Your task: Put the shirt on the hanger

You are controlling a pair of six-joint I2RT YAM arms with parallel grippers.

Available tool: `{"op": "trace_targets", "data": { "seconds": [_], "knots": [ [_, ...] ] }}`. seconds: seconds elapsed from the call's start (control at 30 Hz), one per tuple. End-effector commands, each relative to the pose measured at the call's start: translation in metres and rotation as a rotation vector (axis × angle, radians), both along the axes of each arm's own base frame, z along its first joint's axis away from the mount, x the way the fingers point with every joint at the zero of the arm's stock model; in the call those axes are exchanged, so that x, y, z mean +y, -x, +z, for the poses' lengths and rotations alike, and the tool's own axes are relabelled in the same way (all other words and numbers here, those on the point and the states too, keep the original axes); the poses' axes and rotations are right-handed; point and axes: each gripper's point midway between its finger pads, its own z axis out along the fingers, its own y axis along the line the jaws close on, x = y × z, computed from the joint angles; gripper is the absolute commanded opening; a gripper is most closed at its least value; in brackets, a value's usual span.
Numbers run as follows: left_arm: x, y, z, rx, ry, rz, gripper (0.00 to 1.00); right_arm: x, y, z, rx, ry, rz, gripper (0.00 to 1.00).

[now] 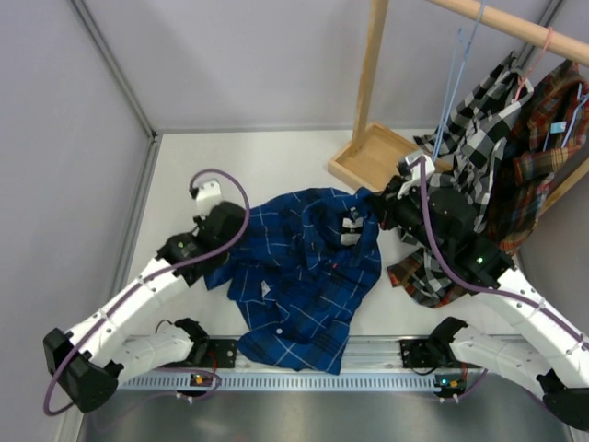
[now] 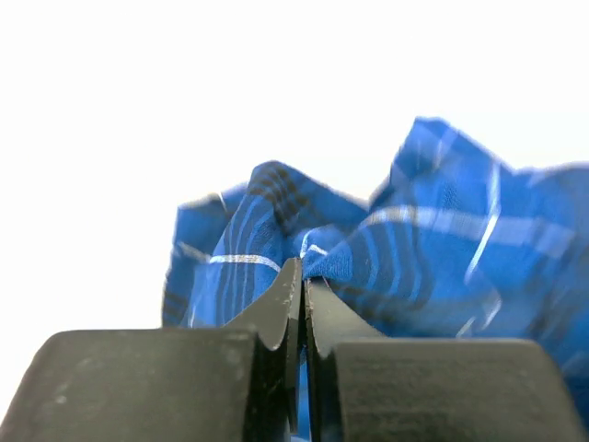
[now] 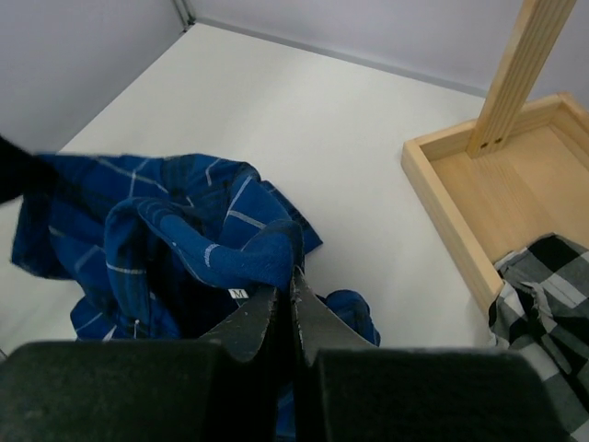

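Note:
The dark blue plaid shirt (image 1: pixel 304 276) lies crumpled in the middle of the table. My left gripper (image 1: pixel 224 241) is shut on its left edge; the left wrist view shows the jaws pinched on blue cloth (image 2: pixel 386 249). My right gripper (image 1: pixel 375 210) is shut on the shirt's right side near the collar; in the right wrist view the cloth (image 3: pixel 230 249) bunches at the fingertips beside a size tag. The light-blue wire hanger (image 1: pixel 457 69) hangs from the wooden rail at the top right, apart from both grippers.
A wooden rack with a tray base (image 1: pixel 373 158) and upright post (image 1: pixel 371 64) stands behind the shirt. A black-and-white checked shirt (image 1: pixel 483 129) and a red-brown plaid shirt (image 1: pixel 543 138) hang from the rail (image 1: pixel 515 23). A pink hanger (image 1: pixel 548 41) hangs there too.

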Motion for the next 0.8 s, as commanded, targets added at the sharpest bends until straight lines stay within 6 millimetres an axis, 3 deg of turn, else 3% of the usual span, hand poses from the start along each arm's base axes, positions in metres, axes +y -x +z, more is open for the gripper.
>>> {"op": "trace_targets", "data": {
  "seconds": [0.0, 0.07, 0.1, 0.2, 0.23, 0.3, 0.37, 0.4, 0.43, 0.47, 0.5, 0.57, 0.67, 0.73, 0.77],
  "knots": [
    [0.025, -0.036, 0.063, -0.091, -0.092, 0.029, 0.0, -0.001, 0.008, 0.01, -0.019, -0.064, 0.022, 0.0],
    [0.04, -0.054, 0.083, -0.088, -0.139, 0.033, 0.0, -0.001, 0.015, 0.01, -0.015, -0.084, 0.045, 0.0],
    [0.035, -0.065, 0.109, -0.127, -0.105, 0.007, 0.0, 0.0, 0.017, 0.009, -0.013, -0.09, 0.054, 0.0],
    [0.041, -0.106, 0.122, -0.13, -0.148, 0.004, 0.0, 0.003, 0.023, 0.003, 0.0, -0.111, 0.085, 0.0],
    [0.037, -0.13, 0.126, -0.123, -0.164, -0.021, 0.0, 0.007, 0.026, -0.002, 0.013, -0.122, 0.106, 0.0],
    [0.024, -0.159, 0.131, -0.141, -0.179, -0.067, 0.01, 0.012, 0.03, -0.006, 0.018, -0.142, 0.138, 0.0],
    [0.002, -0.194, 0.122, -0.147, -0.193, -0.168, 0.09, 0.017, 0.032, -0.008, 0.035, -0.163, 0.159, 0.0],
    [-0.005, -0.207, 0.119, -0.154, -0.195, -0.207, 0.07, 0.02, 0.034, -0.01, 0.044, -0.168, 0.174, 0.0],
    [-0.007, -0.222, 0.135, -0.201, -0.203, -0.217, 0.01, 0.022, 0.034, -0.013, 0.057, -0.183, 0.178, 0.0],
    [-0.008, -0.239, 0.116, -0.163, -0.225, -0.211, 0.0, 0.024, 0.037, -0.014, 0.062, -0.191, 0.196, 0.0],
    [-0.005, -0.248, 0.116, -0.163, -0.24, -0.196, 0.0, 0.025, 0.038, -0.019, 0.071, -0.194, 0.199, 0.0],
    [0.012, -0.266, 0.116, -0.145, -0.279, -0.084, 0.0, 0.026, 0.039, -0.022, 0.082, -0.206, 0.2, 0.0],
    [0.035, -0.27, 0.106, -0.075, -0.28, 0.041, 0.31, 0.025, 0.037, -0.031, 0.096, -0.205, 0.189, 0.0],
    [0.056, -0.278, 0.097, -0.048, -0.236, 0.165, 0.36, 0.025, 0.035, -0.036, 0.112, -0.21, 0.175, 0.0],
    [0.082, -0.272, 0.079, 0.04, -0.205, 0.201, 0.41, 0.026, 0.035, -0.037, 0.117, -0.214, 0.177, 0.0]
  ]
}}
